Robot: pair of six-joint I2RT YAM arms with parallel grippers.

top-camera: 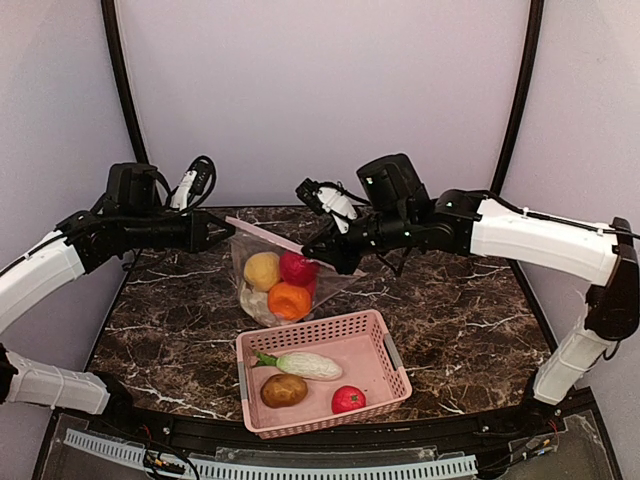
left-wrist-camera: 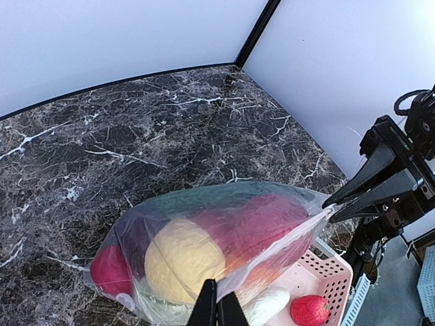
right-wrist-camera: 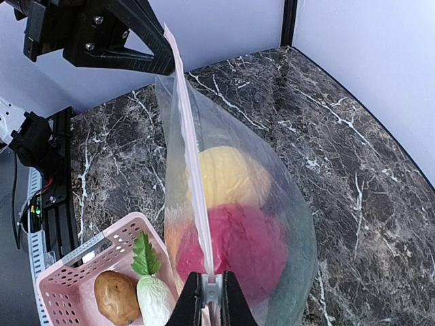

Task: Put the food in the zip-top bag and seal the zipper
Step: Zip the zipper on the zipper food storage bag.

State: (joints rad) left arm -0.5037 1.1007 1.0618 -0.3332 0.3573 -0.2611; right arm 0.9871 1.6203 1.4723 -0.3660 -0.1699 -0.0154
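The left gripper [top-camera: 226,232] and right gripper [top-camera: 328,262] each clamp the pale pink zipper strip [right-wrist-camera: 191,170] of one clear floppy plastic zip-top bag [top-camera: 245,246], held over the dark marble desk [top-camera: 460,310]. Top view: three inside, yellow ball [top-camera: 262,270], red ball [top-camera: 297,267], orange ball [top-camera: 289,300]. One pink slatted basket [top-camera: 390,350] holds three: white leafy vegetable [top-camera: 305,365], brown potato [top-camera: 284,390], small red ball [top-camera: 348,399].

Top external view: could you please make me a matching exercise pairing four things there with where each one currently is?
Things:
1. potato
2. yellow ball
3. zip-top bag
4. pink basket

Places:
A. pinched at its ends by the left gripper and the right gripper
B. standing on the marble table
C. lying in the basket
D. inside the bag

Pairs: 1-C, 2-D, 3-A, 4-B
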